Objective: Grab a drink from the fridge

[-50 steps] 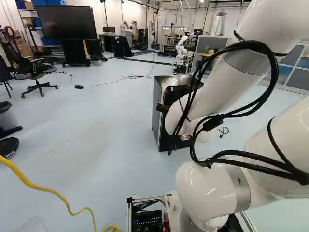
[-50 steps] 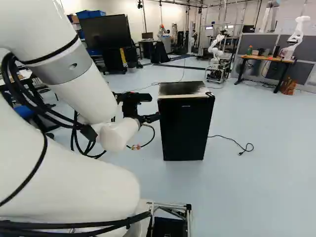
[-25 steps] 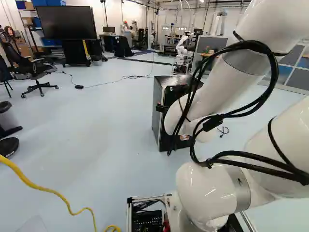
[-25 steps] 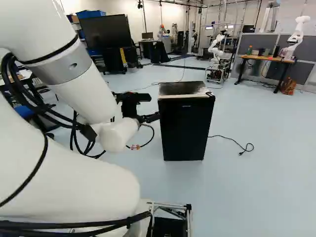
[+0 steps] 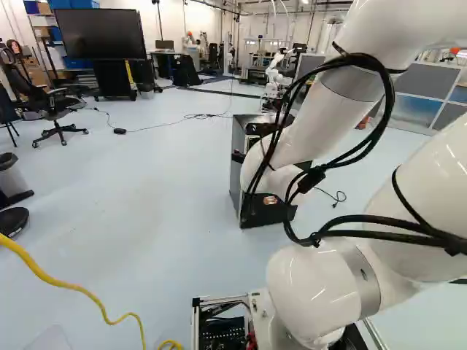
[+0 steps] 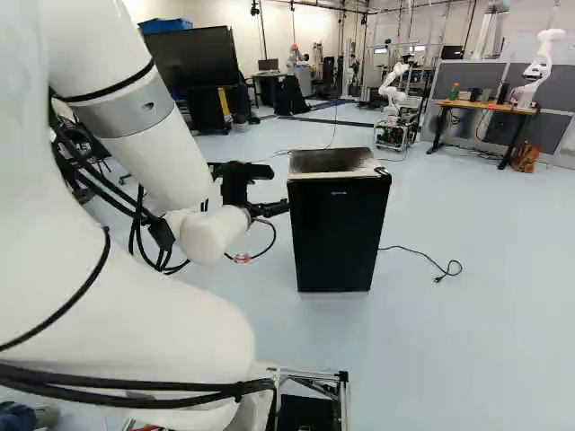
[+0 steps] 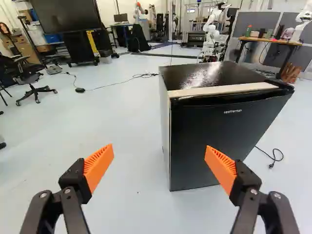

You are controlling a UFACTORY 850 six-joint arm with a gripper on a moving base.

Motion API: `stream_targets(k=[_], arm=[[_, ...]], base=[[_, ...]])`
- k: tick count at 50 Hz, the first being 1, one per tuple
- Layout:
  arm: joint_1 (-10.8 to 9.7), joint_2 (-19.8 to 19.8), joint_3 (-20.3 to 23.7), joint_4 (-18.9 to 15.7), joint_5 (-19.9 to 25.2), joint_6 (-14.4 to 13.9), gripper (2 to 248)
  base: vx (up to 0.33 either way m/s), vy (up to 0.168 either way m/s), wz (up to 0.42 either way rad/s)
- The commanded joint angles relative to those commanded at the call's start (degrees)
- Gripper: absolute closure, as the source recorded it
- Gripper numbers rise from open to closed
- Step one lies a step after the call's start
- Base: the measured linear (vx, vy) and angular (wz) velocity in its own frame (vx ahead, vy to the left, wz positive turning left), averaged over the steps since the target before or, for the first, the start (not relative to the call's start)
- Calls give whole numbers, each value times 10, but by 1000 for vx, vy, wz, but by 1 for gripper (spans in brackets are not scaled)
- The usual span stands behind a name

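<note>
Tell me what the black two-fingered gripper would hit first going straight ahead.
Probably the black, boxy fridge: one orange pad of the gripper lines up with its door, while the middle line runs close beside it. Depth is unclear; it might only graze.

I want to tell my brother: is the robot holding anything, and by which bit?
Nothing is held. The gripper is open, its orange pads wide apart, and the black fridge stands ahead of it.

White arm (image 5: 317,130), grey bands (image 6: 135,115), rounded joints (image 5: 314,292); cables (image 5: 312,180) (black)
</note>
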State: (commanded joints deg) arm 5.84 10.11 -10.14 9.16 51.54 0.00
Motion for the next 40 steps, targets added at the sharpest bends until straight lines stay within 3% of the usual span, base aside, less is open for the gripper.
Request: stream_targets(k=[40], arm=[[74,-144,-89,144,92,0,3]], base=[[0,0,0]])
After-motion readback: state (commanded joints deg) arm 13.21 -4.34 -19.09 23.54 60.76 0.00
